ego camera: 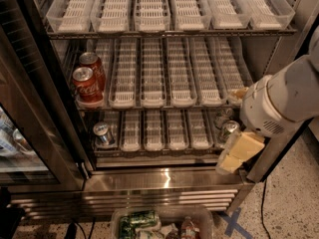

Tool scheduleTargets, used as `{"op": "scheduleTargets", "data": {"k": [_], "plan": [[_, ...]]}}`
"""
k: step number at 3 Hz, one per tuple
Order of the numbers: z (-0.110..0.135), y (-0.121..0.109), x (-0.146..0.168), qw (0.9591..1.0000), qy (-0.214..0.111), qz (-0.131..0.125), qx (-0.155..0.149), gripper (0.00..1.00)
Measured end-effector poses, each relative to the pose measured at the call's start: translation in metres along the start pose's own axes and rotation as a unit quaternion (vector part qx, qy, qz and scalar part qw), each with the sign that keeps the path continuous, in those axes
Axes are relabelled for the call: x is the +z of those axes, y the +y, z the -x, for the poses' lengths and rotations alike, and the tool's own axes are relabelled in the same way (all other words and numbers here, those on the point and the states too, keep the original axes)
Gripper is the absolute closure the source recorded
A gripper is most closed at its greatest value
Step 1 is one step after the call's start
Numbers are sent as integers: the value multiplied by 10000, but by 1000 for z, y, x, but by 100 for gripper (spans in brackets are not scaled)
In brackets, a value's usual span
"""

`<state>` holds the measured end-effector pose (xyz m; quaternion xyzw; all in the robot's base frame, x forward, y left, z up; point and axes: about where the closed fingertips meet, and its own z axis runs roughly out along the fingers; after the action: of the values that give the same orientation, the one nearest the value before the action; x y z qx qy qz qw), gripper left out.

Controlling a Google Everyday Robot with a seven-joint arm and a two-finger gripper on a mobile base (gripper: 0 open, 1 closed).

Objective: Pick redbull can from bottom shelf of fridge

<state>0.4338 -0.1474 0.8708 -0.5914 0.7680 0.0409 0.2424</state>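
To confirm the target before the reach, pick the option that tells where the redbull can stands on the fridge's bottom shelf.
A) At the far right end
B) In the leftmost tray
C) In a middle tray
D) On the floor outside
B: the redbull can stands in the leftmost tray of the bottom shelf, below the Coca-Cola cans. The gripper is at the shelf's right end, by the silver cans.

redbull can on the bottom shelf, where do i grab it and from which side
Probably its round side wall, mid-height, coming in level from the open front. The slim dark blue and silver redbull can stands upright in the leftmost white tray of the bottom wire shelf, with the rack above close overhead. The cream-coloured gripper is at the shelf's right end.
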Motion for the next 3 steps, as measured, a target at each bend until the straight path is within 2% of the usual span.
{"op": "scheduleTargets", "data": {"k": [1,2,3], "plan": [[10,15,38,9981,-589,108,132,0],[28,25,75,9921,-1197,294,210,0],[44,37,107,9860,-1589,473,192,0]]}}
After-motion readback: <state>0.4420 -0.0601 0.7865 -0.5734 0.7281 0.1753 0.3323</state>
